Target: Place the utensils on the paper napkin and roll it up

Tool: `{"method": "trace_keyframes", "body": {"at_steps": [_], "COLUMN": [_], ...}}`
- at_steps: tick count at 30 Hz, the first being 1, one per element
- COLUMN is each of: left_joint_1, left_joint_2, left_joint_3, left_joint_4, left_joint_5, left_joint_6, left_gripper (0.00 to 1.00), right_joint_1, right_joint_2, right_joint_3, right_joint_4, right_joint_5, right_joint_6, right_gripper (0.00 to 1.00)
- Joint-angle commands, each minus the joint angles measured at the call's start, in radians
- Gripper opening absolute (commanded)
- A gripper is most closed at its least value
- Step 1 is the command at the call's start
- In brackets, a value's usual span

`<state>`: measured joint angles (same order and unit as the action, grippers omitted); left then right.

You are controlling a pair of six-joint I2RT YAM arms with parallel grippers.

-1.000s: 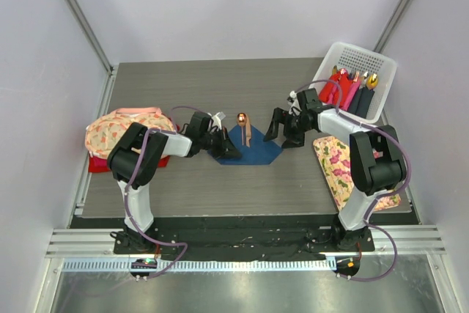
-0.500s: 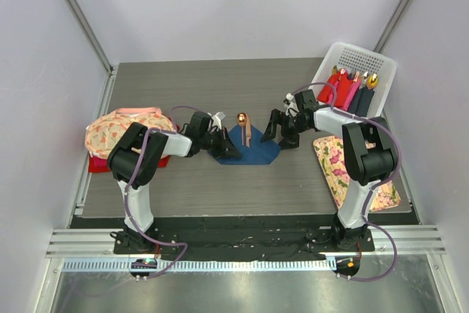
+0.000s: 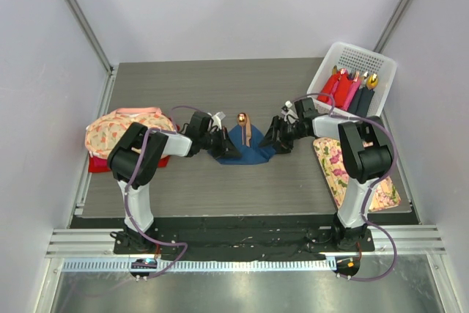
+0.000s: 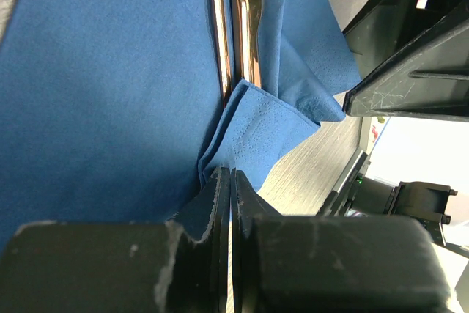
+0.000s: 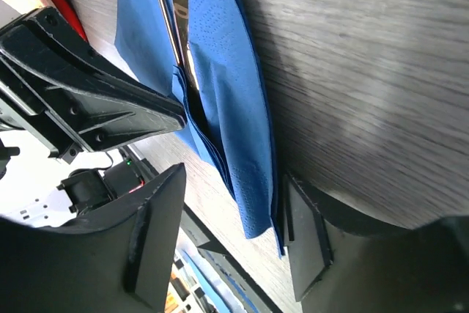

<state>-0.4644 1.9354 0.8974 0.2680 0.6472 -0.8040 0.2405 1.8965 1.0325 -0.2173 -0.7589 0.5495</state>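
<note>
The dark blue paper napkin [image 3: 248, 152] lies at the table's middle, with the copper-brown utensils [image 3: 247, 131] along its middle and the spoon bowl at the far end. My left gripper [image 3: 224, 149] is shut on the napkin's front edge, which is folded up toward the utensils [image 4: 236, 27]; the pinch shows in the left wrist view [image 4: 230, 175]. My right gripper [image 3: 273, 139] is closing on the napkin's right edge. In the right wrist view the gripper [image 5: 233, 181] straddles the raised blue edge [image 5: 234, 100], beside the utensils [image 5: 176, 31].
A white basket [image 3: 382, 61] at the back right holds red, pink and dark rolls with gold tips. A floral cloth [image 3: 333, 165] lies at the right. A pile of floral cloths [image 3: 110, 131] sits at the left on something red.
My right gripper has moved left onto the napkin's right corner, and that edge has lifted and pushed inward. My left gripper has kept its hold on the front edge.
</note>
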Motion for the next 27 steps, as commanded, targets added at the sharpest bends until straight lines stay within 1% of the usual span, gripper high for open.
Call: {"method": "trace_keyframes", "body": {"at_steps": [1,4,6,7,10,11,12,14,21,27], "left_joint_1": [0.004,0.004,0.004,0.004,0.004,0.004,0.004,0.004,0.004,0.004], "left_joint_2": [0.016,0.013,0.016,0.016,0.017,0.017,0.017,0.017,0.020,0.025], "left_joint_3": [0.012,0.008,0.006,0.006,0.008,0.008,0.008,0.008,0.011,0.018], "left_joint_4": [-0.016,-0.013,-0.012,-0.010,-0.010,-0.010,-0.010,-0.010,-0.013,-0.019], "left_joint_5": [-0.054,-0.054,-0.055,-0.054,-0.054,-0.055,-0.057,-0.055,-0.055,-0.055], "left_joint_6": [0.029,0.031,0.031,0.031,0.031,0.031,0.031,0.031,0.031,0.034], "left_gripper": [0.05,0.05,0.04,0.04,0.04,0.05,0.05,0.05,0.04,0.04], "right_joint_1": [-0.029,-0.052,-0.055,-0.053,-0.052,-0.050,-0.047,-0.038,0.023,0.081], "right_joint_2": [-0.077,-0.096,-0.103,-0.103,-0.085,-0.079,-0.076,-0.070,-0.074,-0.017], "right_joint_3": [-0.003,0.008,0.008,0.006,0.021,0.030,0.037,0.055,0.055,0.064], "right_joint_4": [-0.027,-0.079,-0.086,-0.091,-0.088,-0.086,-0.085,-0.079,0.054,0.166], "right_joint_5": [0.030,0.050,0.056,0.059,0.035,0.018,0.009,-0.017,-0.068,-0.076], "right_joint_6": [-0.011,-0.042,-0.052,-0.054,-0.045,-0.033,-0.028,-0.008,0.139,0.256], "right_gripper": [0.58,0.57,0.54,0.45,0.26,0.16,0.10,0.01,0.01,0.01]}}
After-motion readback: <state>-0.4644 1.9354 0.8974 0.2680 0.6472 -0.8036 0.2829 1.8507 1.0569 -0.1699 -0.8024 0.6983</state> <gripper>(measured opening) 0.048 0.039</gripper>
